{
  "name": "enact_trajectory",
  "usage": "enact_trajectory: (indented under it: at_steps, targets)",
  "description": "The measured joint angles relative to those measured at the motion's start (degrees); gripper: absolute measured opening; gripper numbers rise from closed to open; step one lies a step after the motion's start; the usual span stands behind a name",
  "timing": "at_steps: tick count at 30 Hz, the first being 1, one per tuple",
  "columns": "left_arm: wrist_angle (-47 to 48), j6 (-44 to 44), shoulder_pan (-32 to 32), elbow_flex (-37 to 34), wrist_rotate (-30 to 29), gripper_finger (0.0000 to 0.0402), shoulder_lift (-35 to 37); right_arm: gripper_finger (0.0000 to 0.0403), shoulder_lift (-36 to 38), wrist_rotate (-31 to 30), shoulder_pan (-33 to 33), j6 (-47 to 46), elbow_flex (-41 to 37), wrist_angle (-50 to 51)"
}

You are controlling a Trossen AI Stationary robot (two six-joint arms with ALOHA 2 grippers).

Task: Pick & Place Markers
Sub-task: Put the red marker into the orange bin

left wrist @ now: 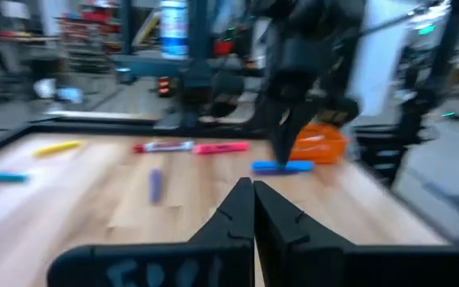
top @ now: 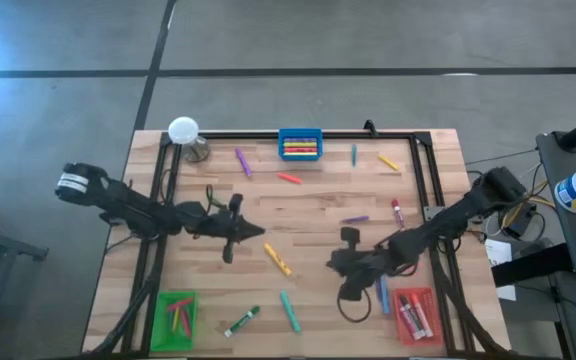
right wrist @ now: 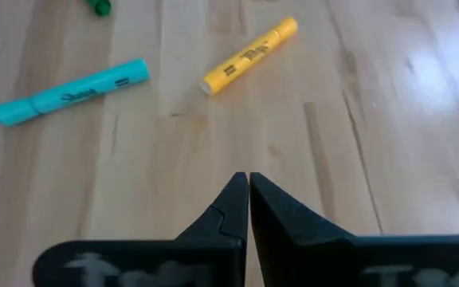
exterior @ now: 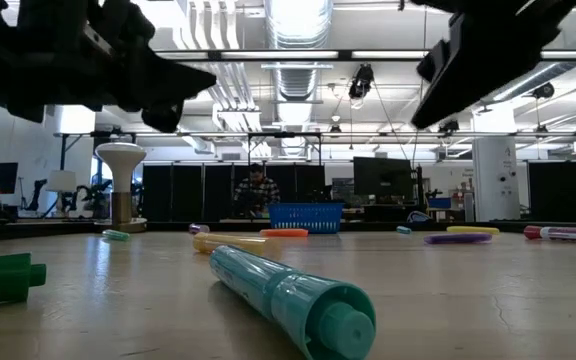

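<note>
Light wooden slatted table (top: 308,205), strewn with markers.
Blue (top: 300,144), green (top: 177,314) and red (top: 415,313) rectangular trays on it; a yellow marker (top: 277,259) lies mid-table.

Bright overhead ceiling light, glare on the table (exterior: 488,300), blurred left wrist view, backlit silhouetted arms.

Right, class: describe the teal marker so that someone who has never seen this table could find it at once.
Start at the green tray in the table's near left corner and move right along the near edge, past the green-and-white marker. The teal marker lies next, on bare wood. It is the only all-teal one there; the yellow marker lies farther in.
</note>
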State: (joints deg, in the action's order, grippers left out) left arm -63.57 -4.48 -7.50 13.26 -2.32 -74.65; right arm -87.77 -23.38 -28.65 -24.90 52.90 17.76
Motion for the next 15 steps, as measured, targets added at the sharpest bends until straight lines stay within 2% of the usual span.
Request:
enact_trajectory:
  at_steps: [4, 9, 12, 15]
  targets:
    - [0.28, 1.96, 0.84, -0.43, -4.34, 0.0, -0.07, 0.0008, 7.25, -0.82, 0.6, -5.02, 0.02, 10.41]
    - [0.56, 1.23, 1.02, -0.44, -5.27, 0.0, -0.09, 0.0008, 15.18, -3.27, 1.8, -16.44, -0.31, 26.46]
    - [1.11, 1.17, 1.02, -0.44, -5.27, 0.0, -0.11, 0.0008, 18.78, -4.99, 4.31, -25.01, -1.5, 35.89]
    - [1.09, 1.15, 1.02, -0.44, -5.27, 0.0, -0.11, 0.0008, 22.02, -5.22, 9.51, -30.03, -3.72, 41.63]
